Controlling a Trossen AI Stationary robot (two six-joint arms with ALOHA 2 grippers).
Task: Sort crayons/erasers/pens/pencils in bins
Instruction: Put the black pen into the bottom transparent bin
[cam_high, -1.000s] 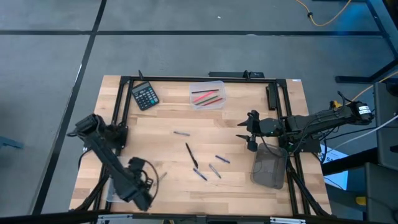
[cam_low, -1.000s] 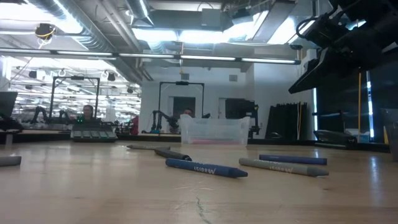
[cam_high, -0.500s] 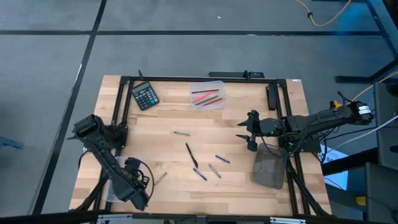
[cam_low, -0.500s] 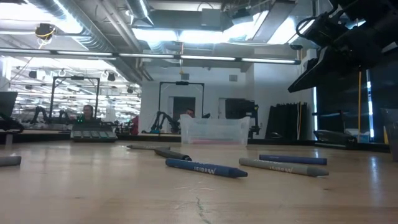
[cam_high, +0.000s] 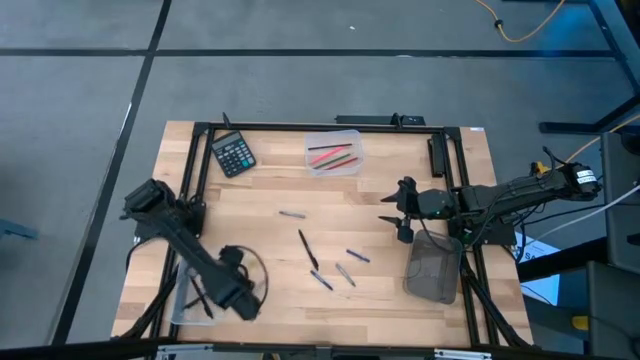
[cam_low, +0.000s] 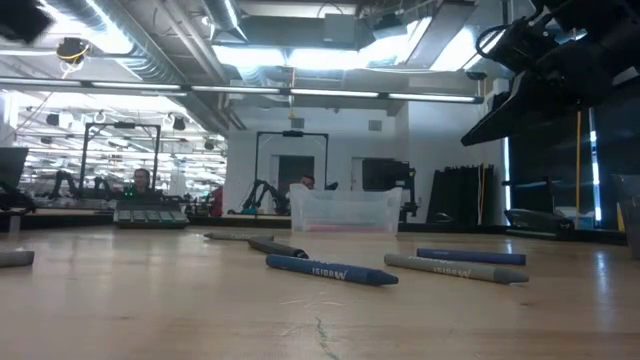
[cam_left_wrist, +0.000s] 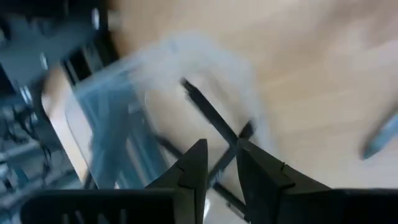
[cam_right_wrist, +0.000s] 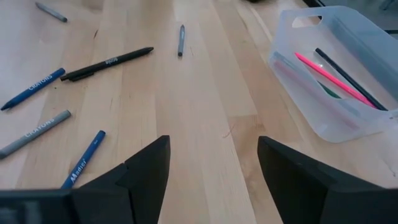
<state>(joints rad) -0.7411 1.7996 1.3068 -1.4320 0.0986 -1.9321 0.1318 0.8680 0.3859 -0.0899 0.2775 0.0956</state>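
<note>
Several crayons and pens lie loose at the table's middle: a black pen (cam_high: 308, 250), two blue crayons (cam_high: 357, 256) (cam_high: 321, 281) and two grey sticks (cam_high: 345, 274) (cam_high: 291, 214). A clear bin (cam_high: 333, 153) at the far middle holds red, pink and green sticks. A second clear bin (cam_high: 188, 297) at the near left holds black pens (cam_left_wrist: 208, 115). A smoky grey bin (cam_high: 433, 268) stands at the near right. My left gripper (cam_high: 243, 297) hovers over the near-left bin, its fingers (cam_left_wrist: 221, 171) a narrow gap apart and empty. My right gripper (cam_high: 400, 215) is wide open and empty above the table, right of the loose sticks.
A black calculator (cam_high: 233, 154) lies at the far left. A black frame (cam_high: 320, 126) runs along the table's far and side edges. Another grey stick (cam_left_wrist: 379, 137) lies on the wood near my left gripper. Bare wood lies between the loose sticks and the far bin.
My left gripper has shifted slightly over the near-left clear bin, bringing its black pens into view. The loose sticks and bins have stayed in place.
</note>
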